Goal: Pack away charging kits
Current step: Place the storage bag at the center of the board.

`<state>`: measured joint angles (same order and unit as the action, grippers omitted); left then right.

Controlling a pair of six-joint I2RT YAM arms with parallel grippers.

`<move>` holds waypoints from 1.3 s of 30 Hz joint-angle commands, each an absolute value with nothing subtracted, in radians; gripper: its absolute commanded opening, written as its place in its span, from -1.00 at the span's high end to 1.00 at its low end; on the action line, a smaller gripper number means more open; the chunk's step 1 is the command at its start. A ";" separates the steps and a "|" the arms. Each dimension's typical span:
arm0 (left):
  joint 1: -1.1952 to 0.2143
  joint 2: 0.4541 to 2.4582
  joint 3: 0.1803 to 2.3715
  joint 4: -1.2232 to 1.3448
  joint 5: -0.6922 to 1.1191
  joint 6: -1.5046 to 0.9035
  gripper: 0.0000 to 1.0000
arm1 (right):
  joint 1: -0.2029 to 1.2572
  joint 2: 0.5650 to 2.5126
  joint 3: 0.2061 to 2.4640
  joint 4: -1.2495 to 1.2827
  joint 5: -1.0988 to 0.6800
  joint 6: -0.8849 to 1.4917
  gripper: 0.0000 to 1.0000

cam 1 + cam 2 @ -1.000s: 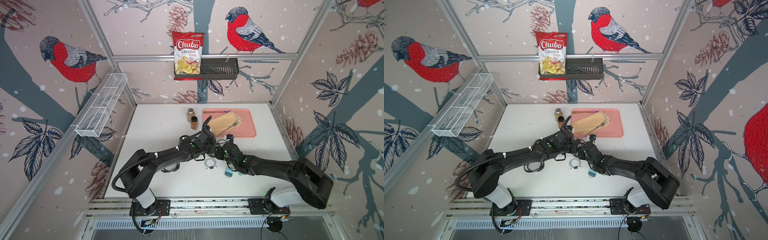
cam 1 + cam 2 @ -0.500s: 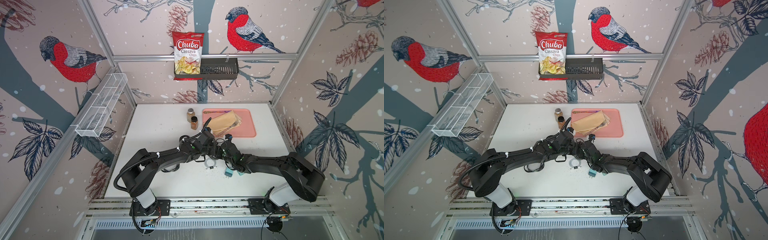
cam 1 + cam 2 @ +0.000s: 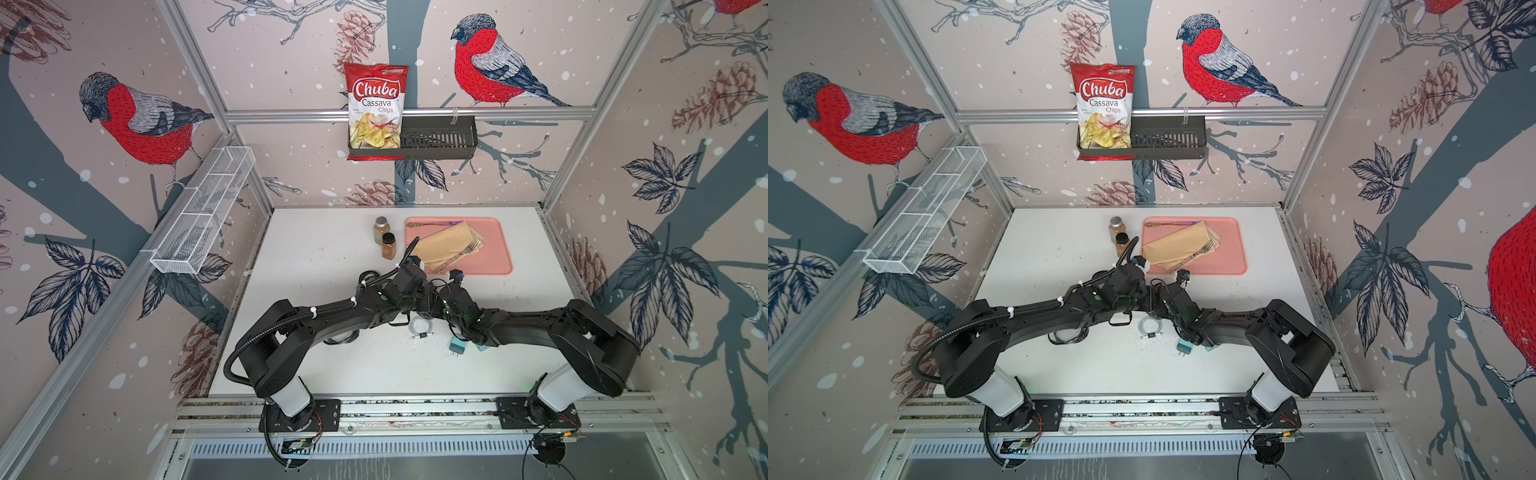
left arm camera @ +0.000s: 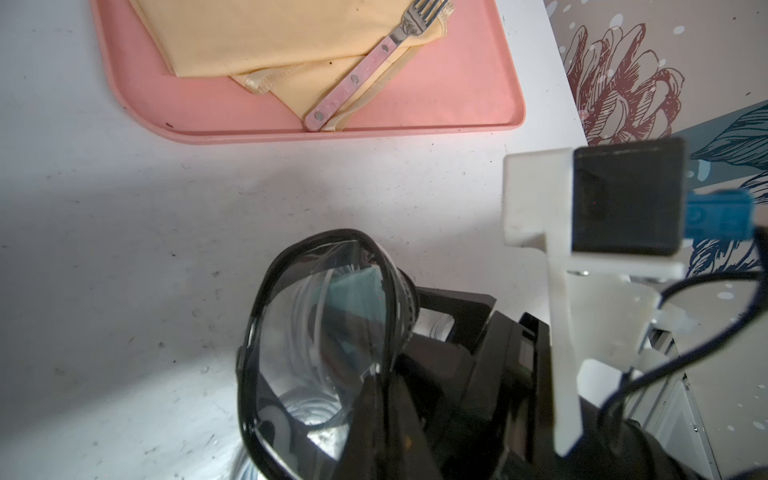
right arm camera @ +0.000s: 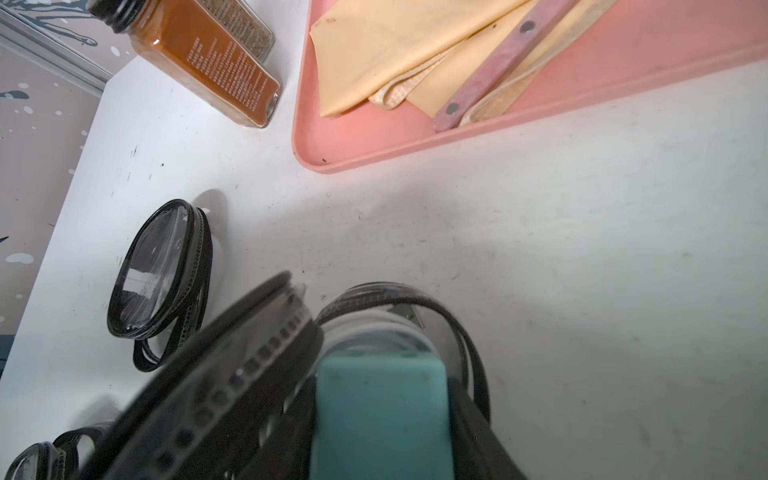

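My left gripper (image 4: 374, 415) is shut on the black rim of an open clear case (image 4: 324, 332), holding it up above the table. A coiled white cable (image 5: 374, 332) lies inside that case. My right gripper (image 5: 380, 399) is shut on a teal charger (image 5: 380, 428) at the case's mouth; its prongs are hidden. In both top views the two wrists meet mid-table and hide the case. A loose white cable (image 3: 420, 328) and a second teal charger (image 3: 458, 345) lie on the table just in front of them. A third charger (image 3: 482, 348) peeks from under the right arm.
Two more clear cases (image 5: 160, 270) (image 5: 33, 461) lie on the table by the left arm. Two brown spice jars (image 3: 384, 239) stand behind the grippers, beside a pink tray (image 3: 494, 257) holding a yellow napkin (image 3: 449, 245) and a fork (image 4: 374, 58).
The right arm's elbow has drawn in slightly toward the middle. Both grippers stay together at the case, and neither grip has changed.
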<state>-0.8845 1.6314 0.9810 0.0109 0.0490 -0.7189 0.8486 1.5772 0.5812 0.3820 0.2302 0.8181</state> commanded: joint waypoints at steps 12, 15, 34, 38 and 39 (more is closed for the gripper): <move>-0.884 1.639 0.963 0.069 0.055 -0.735 1.00 | 0.859 1.569 0.578 0.440 0.212 0.842 0.06; -0.883 1.643 0.962 0.071 0.056 -0.738 1.00 | 0.859 1.574 0.581 0.440 0.206 0.843 -0.05; -0.882 1.629 0.991 0.031 0.019 -0.723 0.25 | 0.818 1.378 0.523 0.258 0.311 0.876 -0.03; -0.882 1.591 0.992 0.018 -0.006 -0.715 -0.09 | 0.810 1.311 0.491 0.240 0.330 0.876 -0.06; -0.882 1.579 0.992 0.012 -0.020 -0.715 -0.15 | 0.809 1.297 0.490 0.235 0.330 0.872 -0.07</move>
<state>-0.8841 1.6035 0.9852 0.0086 0.0189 -0.7254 0.8108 1.3220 0.4950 0.2569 0.2993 0.8669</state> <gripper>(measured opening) 0.556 0.533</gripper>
